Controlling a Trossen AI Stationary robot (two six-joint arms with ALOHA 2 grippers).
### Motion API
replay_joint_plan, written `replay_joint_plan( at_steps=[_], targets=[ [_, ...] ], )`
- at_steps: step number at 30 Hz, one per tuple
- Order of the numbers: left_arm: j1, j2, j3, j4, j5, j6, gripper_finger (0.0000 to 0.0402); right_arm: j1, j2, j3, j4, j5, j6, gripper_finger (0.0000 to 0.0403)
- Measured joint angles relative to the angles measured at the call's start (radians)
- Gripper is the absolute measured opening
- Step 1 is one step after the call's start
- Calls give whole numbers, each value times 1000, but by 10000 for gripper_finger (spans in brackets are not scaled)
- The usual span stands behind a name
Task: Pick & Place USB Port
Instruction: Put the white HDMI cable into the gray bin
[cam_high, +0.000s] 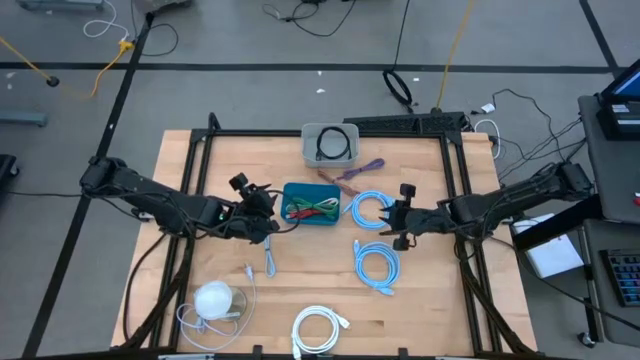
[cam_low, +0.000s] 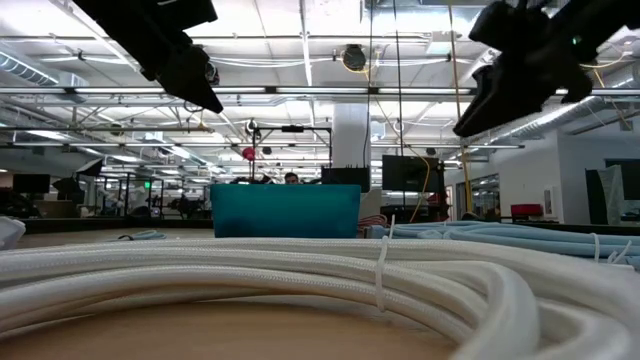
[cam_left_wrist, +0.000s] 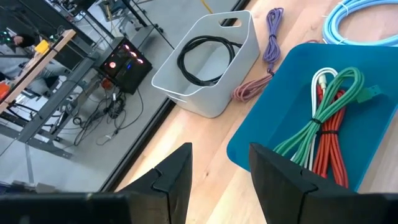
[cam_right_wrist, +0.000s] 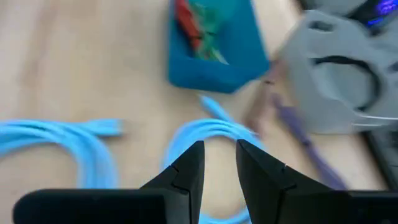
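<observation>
Desk (cam_high: 440, 300), centre: tray (cam_high: 311, 203) holding bundled cables (cam_high: 308, 209). Above it: bin (cam_high: 329, 145) holding a cable. Right: two cable coils (cam_high: 376, 266). Bottom: another coil (cam_high: 318, 328).

- white round gadget (cam_high: 214, 298) sitting near the table's front-left corner
- power strip (cam_high: 410, 122) along the far edge
- monitors way off in the room behind (cam_low: 412, 173)

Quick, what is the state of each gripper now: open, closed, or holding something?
Left gripper: open, holding nothing, beside the blue bin.
Right gripper: slightly open, holding nothing, above the light blue cables.
</observation>
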Motion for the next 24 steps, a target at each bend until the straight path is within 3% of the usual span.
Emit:
replay_joint_plan(
  at_steps=[4, 13, 17, 24],
  targets=[
    [0, 0, 0, -1, 0, -3, 161, 25, 49, 43, -26, -145, 92, 84],
    [-2, 0, 0, -7, 3, -19, 161, 194, 382, 174, -30, -258, 392, 84],
    [-2, 0, 0, -5, 4, -17, 161, 245, 514, 319, -26, -303, 421, 84],
    [-2, 0, 0, 2, 3, -4, 161, 290, 662, 574, -44, -273, 379, 84]
  ],
)
